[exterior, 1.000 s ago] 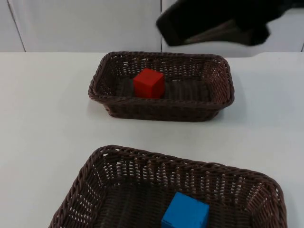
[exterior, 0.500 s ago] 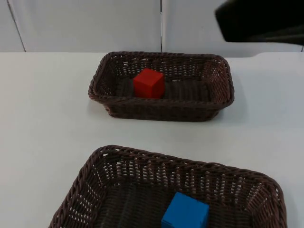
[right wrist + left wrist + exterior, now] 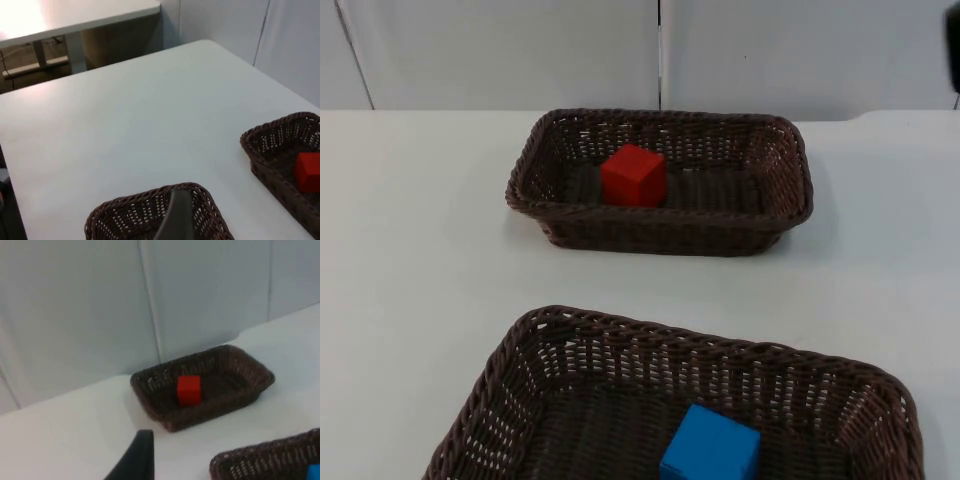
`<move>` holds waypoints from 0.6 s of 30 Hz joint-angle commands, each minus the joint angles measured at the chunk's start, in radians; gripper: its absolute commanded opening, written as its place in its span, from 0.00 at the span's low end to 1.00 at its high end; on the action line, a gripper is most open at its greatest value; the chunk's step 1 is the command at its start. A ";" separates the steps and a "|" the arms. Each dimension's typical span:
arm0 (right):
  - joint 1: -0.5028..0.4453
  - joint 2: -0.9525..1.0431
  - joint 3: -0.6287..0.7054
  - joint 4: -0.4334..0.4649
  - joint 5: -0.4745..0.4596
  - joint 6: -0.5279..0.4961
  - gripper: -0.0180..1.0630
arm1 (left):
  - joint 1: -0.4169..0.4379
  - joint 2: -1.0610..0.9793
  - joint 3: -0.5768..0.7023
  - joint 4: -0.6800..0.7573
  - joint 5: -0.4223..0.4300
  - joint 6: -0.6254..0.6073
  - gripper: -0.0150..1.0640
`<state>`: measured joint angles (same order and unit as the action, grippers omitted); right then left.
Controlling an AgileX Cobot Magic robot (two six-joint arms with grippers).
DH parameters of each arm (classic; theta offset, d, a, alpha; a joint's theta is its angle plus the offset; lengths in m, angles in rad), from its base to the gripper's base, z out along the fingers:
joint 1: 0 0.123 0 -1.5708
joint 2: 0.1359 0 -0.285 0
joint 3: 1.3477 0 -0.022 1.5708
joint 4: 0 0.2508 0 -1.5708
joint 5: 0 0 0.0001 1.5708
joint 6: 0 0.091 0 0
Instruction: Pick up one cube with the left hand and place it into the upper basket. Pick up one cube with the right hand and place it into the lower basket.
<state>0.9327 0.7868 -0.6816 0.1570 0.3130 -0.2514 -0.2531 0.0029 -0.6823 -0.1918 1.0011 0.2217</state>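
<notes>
Evidently, both placements are complete; labelled parts follow.

Upper basket (image 3: 775, 215): brown wicker, standing on the white table (image 3: 410, 260) near the grey partition wall (image 3: 500, 50).
Red cube (image 3: 634, 175): resting on the floor of the upper basket, toward that basket's left half in the top view; no gripper touches it.
Lower basket (image 3: 560, 335): brown wicker, nearest the top camera and well apart from the upper basket.
Blue cube (image 3: 710, 447): lying inside the lower basket, near its front; nothing holds it.
Left gripper (image 3: 134, 460): one black fingertip is seen in the left wrist view, raised above the table and looking toward the upper basket; whether its fingers are apart or together cannot be told.
Right gripper (image 3: 176, 217): one black fingertip is seen in the right wrist view, high over the lower basket; finger state likewise cannot be told.
Step in hand (judgement): each basket holds one cube, so the task reads as finished, with both arms clear of the baskets.
Next move (judgement): no further grasp is called for; the arms need only reach a resting pose without disturbing either basket.
</notes>
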 commanded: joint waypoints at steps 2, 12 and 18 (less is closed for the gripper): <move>-0.003 -0.050 0.025 0.003 -0.022 -0.004 0.64 | -0.006 -0.003 0.023 0.058 0.059 -0.057 0.99; -0.003 -0.205 0.099 0.000 0.010 -0.004 0.64 | -0.006 -0.003 0.166 0.070 0.051 -0.078 0.99; -0.003 -0.282 0.115 0.000 0.075 0.000 0.64 | -0.006 -0.003 0.186 0.081 0.076 -0.101 0.99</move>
<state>0.9327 0.5197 -0.5711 0.1570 0.3751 -0.2514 -0.2531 0.0029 -0.5010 -0.1154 1.0757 0.1324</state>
